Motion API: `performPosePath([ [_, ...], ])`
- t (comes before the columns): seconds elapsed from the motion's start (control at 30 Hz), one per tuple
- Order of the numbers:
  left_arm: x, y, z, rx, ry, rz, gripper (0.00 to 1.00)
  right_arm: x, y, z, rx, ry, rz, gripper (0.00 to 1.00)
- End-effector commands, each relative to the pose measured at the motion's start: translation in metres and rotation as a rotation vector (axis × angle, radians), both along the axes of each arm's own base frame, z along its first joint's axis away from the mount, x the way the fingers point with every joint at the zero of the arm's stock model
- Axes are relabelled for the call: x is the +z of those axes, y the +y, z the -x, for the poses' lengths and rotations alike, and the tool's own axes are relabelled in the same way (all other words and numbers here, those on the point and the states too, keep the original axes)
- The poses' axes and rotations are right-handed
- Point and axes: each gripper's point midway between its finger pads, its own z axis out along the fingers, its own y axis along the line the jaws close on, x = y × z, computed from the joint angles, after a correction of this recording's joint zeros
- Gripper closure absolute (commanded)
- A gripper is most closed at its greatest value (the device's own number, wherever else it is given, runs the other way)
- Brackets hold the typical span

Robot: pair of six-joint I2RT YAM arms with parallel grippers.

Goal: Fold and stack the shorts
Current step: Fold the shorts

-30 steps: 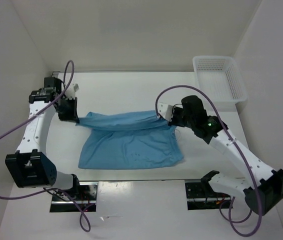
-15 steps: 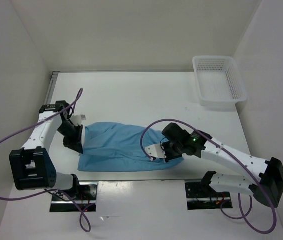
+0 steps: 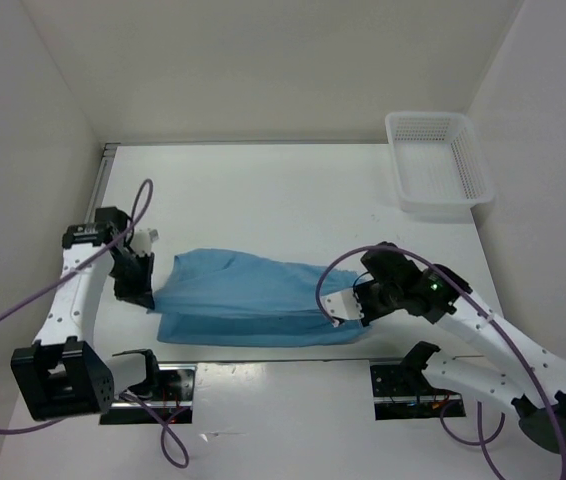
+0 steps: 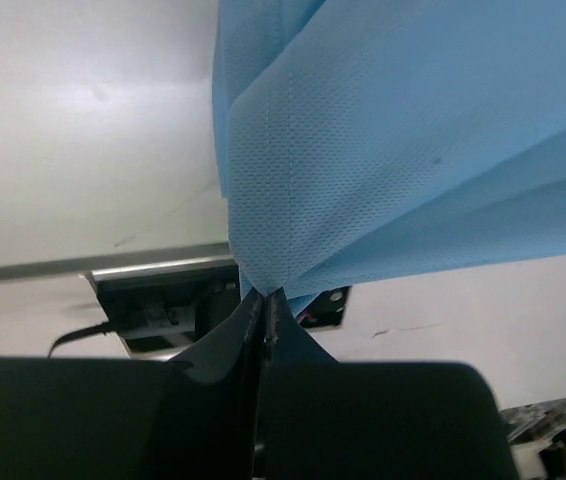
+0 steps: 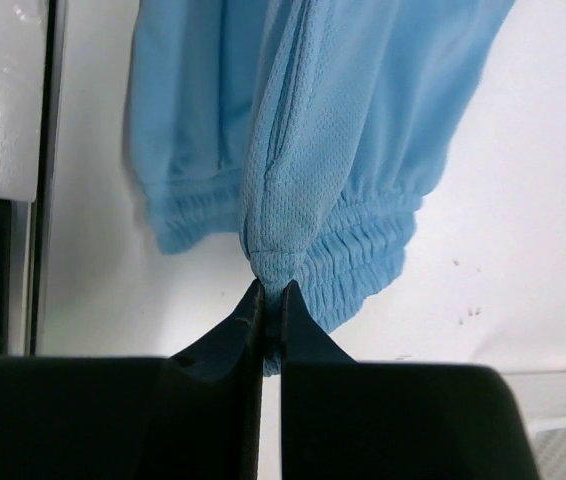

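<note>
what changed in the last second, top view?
The left arm and right arm swung back toward the near table edge. They carried the far edge of the shorts over the near half, so the cloth went from spread out to a narrower folded strip. Both sets of jaws stayed shut on the fabric and nothing was let go. The basket didn't move.

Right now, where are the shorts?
In the top view, the shorts lie near the table's front edge, held at their left end by the left gripper and at their right end by the right gripper.
</note>
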Motion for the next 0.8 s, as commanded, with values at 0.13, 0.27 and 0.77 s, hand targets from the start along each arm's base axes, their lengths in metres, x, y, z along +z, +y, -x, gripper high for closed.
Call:
performPosePath([
  [0.13, -0.038, 0.006, 0.047, -0.102, 0.149, -0.134, 0.95, -0.017, -0.006, 0.019, 0.166, 0.075, 0.116, 1.00],
  [0.27, -0.045, 0.005, 0.044, -0.145, 0.187, -0.154, 0.87, -0.027, -0.002, 0.022, 0.204, 0.128, 0.168, 0.86],
  [0.77, -0.058, 0.036, -0.015, -0.108, -0.039, -0.345, 0.53, 0.006, 0.044, 0.015, 0.189, 0.032, -0.009, 0.21],
])
